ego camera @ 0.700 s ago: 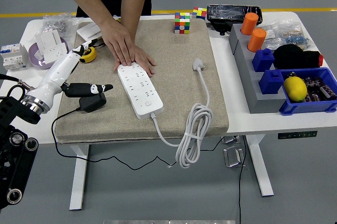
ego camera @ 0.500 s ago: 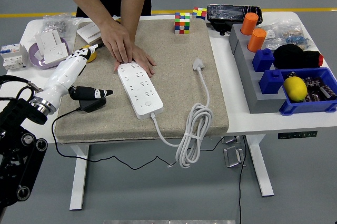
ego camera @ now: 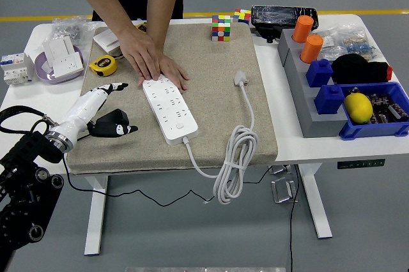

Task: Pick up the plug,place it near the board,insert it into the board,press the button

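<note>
— Where's the plug?
— The black plug (ego camera: 113,122) lies on the beige mat (ego camera: 211,93), left of the white power strip (ego camera: 170,108), right by the left hand (ego camera: 96,103).
— Is that hand holding it?
— No, its fingers are loosely spread, empty, just above the plug.
— And the strip?
— A person's hands (ego camera: 153,64) press its far end down.

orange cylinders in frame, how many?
2. Both stand at the table's far right on the grey stepped block: one orange cylinder at the far end, the second orange cylinder just nearer. None visibly hidden.
</note>
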Robot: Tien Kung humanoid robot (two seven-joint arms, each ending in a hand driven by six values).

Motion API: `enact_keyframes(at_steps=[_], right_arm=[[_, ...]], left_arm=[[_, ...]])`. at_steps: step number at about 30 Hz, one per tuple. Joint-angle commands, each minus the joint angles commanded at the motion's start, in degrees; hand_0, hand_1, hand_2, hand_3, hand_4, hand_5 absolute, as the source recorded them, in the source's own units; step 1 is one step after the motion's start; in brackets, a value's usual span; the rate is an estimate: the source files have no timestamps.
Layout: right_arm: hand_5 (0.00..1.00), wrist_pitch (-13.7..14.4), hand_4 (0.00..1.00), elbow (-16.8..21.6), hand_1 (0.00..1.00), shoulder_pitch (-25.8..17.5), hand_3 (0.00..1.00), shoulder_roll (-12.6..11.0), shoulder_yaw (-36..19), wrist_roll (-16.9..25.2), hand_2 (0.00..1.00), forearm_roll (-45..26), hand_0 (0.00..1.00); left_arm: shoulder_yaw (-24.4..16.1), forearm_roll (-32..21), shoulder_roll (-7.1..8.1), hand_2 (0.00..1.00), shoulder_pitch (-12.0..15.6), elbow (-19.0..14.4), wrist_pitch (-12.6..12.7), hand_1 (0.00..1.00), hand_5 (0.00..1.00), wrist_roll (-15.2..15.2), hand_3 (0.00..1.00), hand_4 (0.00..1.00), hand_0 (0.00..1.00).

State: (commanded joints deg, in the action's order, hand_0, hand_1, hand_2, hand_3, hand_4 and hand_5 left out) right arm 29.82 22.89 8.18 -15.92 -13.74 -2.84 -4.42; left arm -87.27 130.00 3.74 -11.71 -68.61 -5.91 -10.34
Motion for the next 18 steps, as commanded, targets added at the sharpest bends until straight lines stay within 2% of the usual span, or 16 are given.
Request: enact_keyframes(at_steps=[9, 18], right_arm=[[0.998, 0.1, 0.998, -0.1, 0.795, 0.1, 0.769, -0.1, -0.3, 0.0, 0.759, 0.0, 0.835], [0.998, 0.1, 0.998, -0.1, 0.794, 0.0, 0.768, -0.1, -0.4, 0.0, 0.759, -0.2, 0.836]], left_arm=[[-0.6, 0.0, -0.09, 0.874, -0.9, 4.1, 1.1, 0.938, 0.384, -0.1, 0.890, 0.998, 0.920], [-0.9, 0.0, -0.27, 0.839, -1.5, 6.6, 3.9, 0.904, 0.354, 0.0, 0.873, 0.998, 0.885]])
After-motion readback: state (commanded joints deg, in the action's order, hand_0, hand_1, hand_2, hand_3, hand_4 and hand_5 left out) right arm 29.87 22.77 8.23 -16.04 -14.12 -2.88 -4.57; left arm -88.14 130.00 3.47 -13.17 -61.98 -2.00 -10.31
